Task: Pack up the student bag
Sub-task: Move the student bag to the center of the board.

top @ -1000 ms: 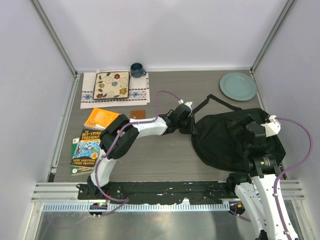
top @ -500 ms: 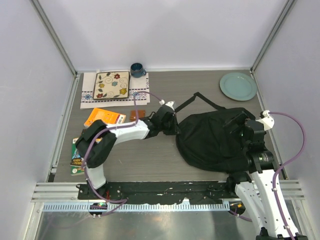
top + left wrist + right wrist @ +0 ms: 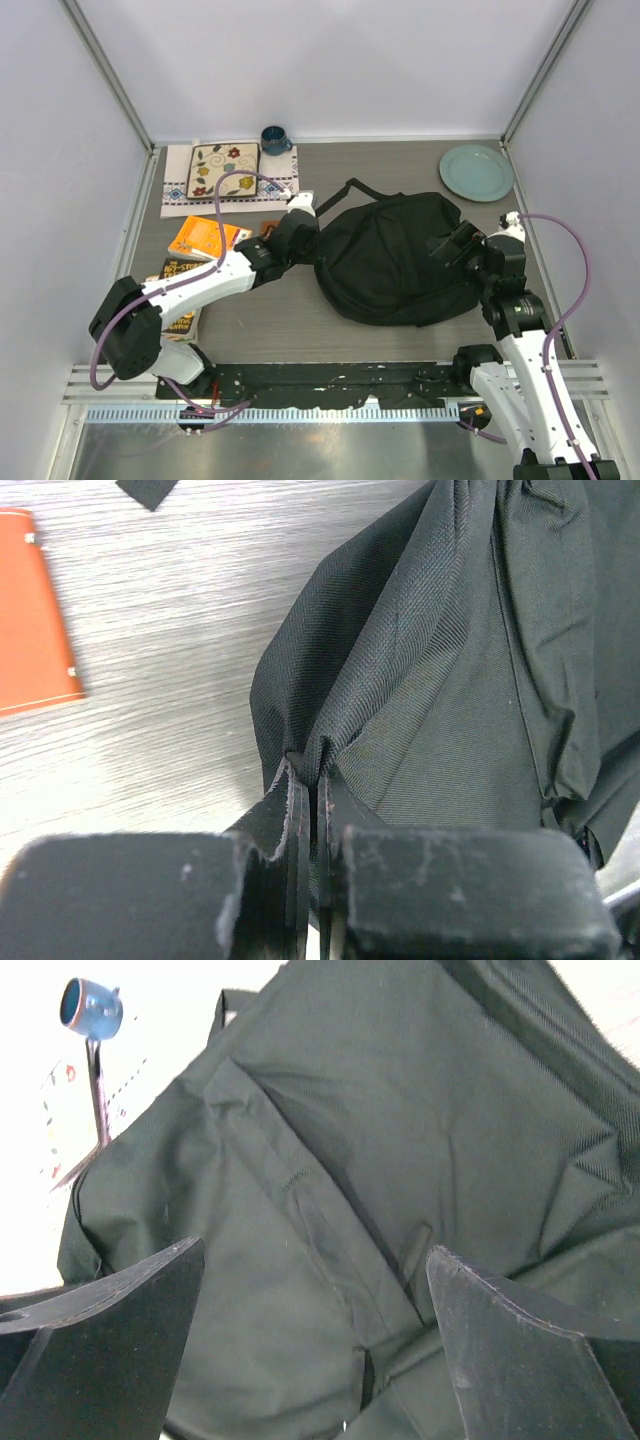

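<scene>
Black student bag: spread on grey table.
Left gripper: pinched onto bag's edge fabric.
Right gripper: fingers held apart over bag.

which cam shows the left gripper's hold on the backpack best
Left wrist: the left gripper pinches a fold of the backpack. Top external shows only contact at its edge; right wrist shows fabric alone.

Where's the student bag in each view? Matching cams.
Top external: student bag centre-right, left gripper pinching its left edge.
Left wrist: fills the right half, a fold clamped in that gripper.
Right wrist: fills most of the frame, under the open right gripper.
Shared landmark: blue mug, top external and right wrist only.
</scene>
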